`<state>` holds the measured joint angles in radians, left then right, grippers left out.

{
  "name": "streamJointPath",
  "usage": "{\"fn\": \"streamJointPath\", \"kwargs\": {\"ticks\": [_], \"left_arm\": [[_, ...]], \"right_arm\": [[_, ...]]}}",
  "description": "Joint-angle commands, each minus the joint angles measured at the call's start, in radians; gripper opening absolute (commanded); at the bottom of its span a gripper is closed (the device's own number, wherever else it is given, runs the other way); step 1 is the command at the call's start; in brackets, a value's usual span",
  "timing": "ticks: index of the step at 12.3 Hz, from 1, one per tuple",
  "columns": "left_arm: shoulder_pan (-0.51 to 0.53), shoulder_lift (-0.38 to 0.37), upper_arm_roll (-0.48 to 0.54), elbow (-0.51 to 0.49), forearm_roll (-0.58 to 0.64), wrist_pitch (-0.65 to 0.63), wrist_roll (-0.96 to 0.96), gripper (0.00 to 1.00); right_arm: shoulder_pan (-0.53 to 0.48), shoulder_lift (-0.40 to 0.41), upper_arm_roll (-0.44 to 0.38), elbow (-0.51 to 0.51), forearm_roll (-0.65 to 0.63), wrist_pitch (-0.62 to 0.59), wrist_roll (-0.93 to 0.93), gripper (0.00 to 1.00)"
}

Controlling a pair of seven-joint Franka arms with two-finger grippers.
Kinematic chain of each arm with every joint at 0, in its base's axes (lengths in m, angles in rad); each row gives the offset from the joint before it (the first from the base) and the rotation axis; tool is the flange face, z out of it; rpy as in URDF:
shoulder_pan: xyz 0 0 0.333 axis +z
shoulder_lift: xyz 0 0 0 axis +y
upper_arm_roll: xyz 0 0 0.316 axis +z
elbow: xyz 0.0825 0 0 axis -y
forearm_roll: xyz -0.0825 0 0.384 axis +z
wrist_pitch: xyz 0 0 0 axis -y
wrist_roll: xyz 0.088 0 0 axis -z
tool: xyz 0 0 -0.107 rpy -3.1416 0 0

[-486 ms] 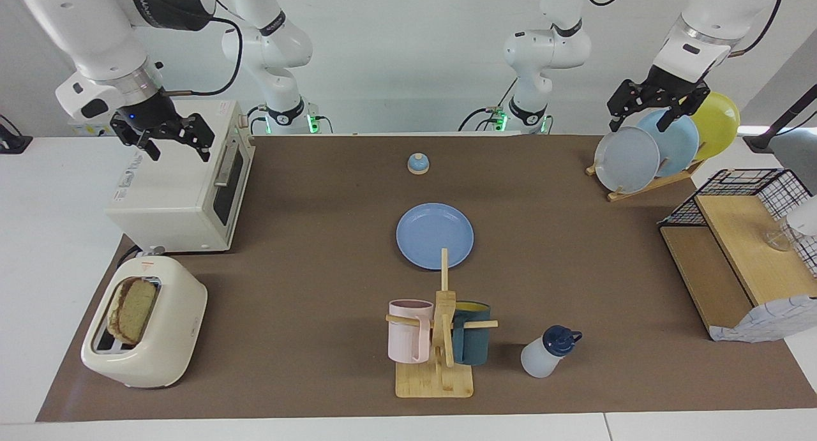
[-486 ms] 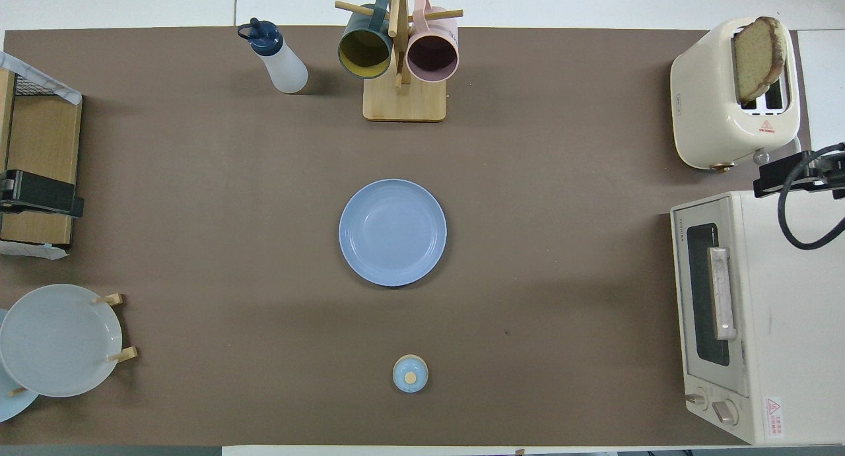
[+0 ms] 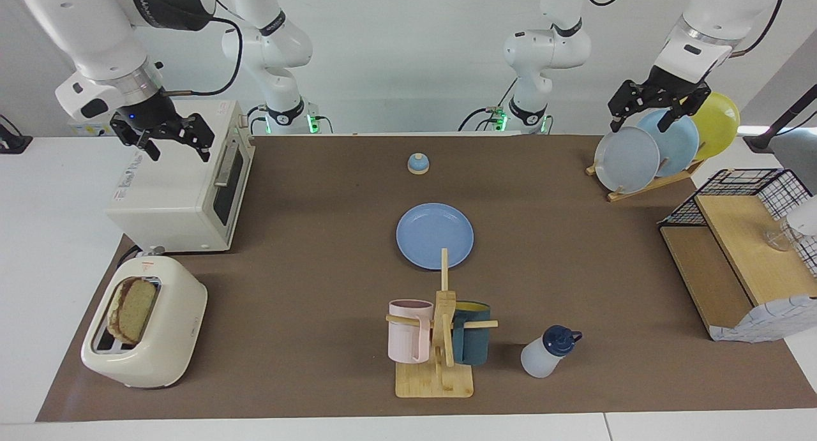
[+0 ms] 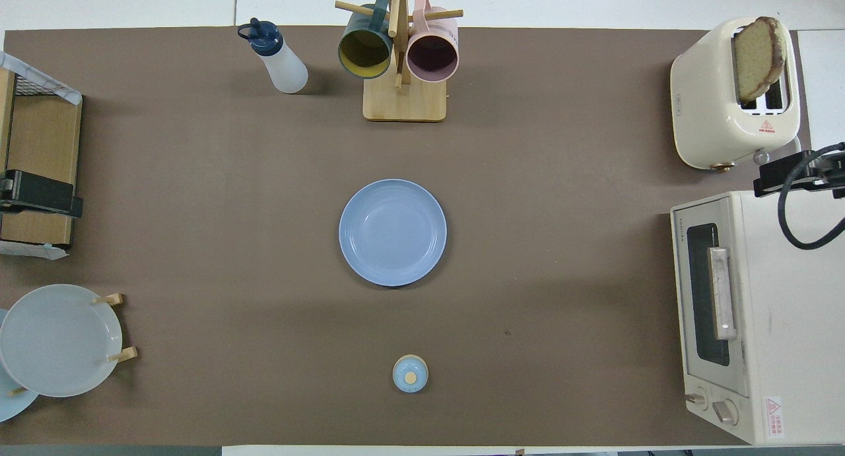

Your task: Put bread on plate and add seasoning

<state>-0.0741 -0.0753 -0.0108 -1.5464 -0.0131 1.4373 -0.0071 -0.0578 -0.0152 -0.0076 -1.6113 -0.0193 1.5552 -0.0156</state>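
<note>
A: Bread [image 3: 135, 310], where?

B: In the toaster [image 3: 153, 358], at the corner of the mat farthest from the robots, on the right arm's end. Standing upright in a slot, upper part sticking out, probably so that two fingers can pinch it from above.

A: And the plate [image 3: 434, 235]?

B: Flat in the middle of the mat, bare. Placed within reach of both arms, it seems, well apart from the toaster.

A: Seasoning [image 3: 542, 358]?

B: Near the mat edge farthest from the robots, just beside the mug tree [image 3: 443, 339], toward the left arm's end. Upright, cap on top, not touched.

A: Right gripper [image 3: 163, 134]?

B: Up in the air over the top of the oven [image 3: 172, 198], at the corner nearest the right arm's base. Fingers spread wide, holding nothing. Not yet over the toaster.

A: Left gripper [image 3: 657, 106]?

B: High up near the rack [image 3: 629, 160] with the spare plates, at the corner nearest the left arm's base. Also spread wide and holding nothing. Waiting there, most likely, to keep out of the way.

A: So how far along?

B: At the very start, judging by this. Nothing on the plate. First the bread, likely by the right arm, as the toaster is at its end; then the seasoning, closer to the left arm's end.

A: Any risk?

B: Maybe the slice catching in the slot if pulled at an angle. Better straight up.
</note>
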Motion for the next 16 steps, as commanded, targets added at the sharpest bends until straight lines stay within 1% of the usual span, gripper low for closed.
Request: {"fn": "streamJointPath", "kwargs": {"ticks": [1,3,5,8,9,10,11,12,13,14,16], "left_arm": [[-0.016,-0.018,0.002,-0.023,-0.013,0.035,0.003,1.0],[-0.023,-0.02,0.002,-0.023,-0.013,0.06,0.001,1.0],[-0.038,-0.018,0.0,-0.026,-0.011,0.065,0.007,1.0],[-0.052,-0.024,0.0,-0.04,-0.011,0.068,-0.005,1.0],[-0.056,-0.027,0.002,-0.044,-0.011,0.068,-0.004,1.0],[-0.056,-0.035,0.002,-0.064,-0.01,0.074,-0.005,1.0],[-0.055,-0.047,0.002,-0.092,-0.01,0.118,-0.004,1.0],[-0.055,-0.057,0.002,-0.134,-0.01,0.199,-0.005,1.0],[-0.058,-0.061,0.0,-0.176,-0.01,0.271,-0.005,1.0],[-0.07,-0.061,-0.005,-0.196,-0.01,0.316,-0.004,1.0],[-0.076,-0.055,-0.006,-0.24,-0.01,0.398,-0.002,1.0]], "right_arm": [[-0.017,-0.003,0.003,-0.01,0.016,0.072,-0.014,1.0],[-0.017,-0.003,0.001,-0.03,0.006,0.174,-0.023,1.0],[-0.045,-0.003,0.001,-0.051,0.001,0.271,-0.023,1.0],[-0.062,0.006,0.0,-0.093,0.001,0.468,0.014,1.0],[-0.091,0.02,0.0,-0.104,0.001,0.514,0.032,1.0],[-0.102,0.05,0.0,-0.099,0.001,0.551,0.032,1.0],[-0.112,0.084,0.0,-0.096,0.001,0.592,0.031,1.0],[-0.135,0.118,0.001,-0.091,0.001,0.649,0.014,1.0],[-0.128,0.145,0.0,-0.094,-0.002,0.733,0.002,1.0],[-0.138,0.15,0.001,-0.111,-0.001,0.8,-0.032,1.0],[-0.14,0.178,0.001,-0.13,-0.001,0.879,-0.061,1.0]]}}
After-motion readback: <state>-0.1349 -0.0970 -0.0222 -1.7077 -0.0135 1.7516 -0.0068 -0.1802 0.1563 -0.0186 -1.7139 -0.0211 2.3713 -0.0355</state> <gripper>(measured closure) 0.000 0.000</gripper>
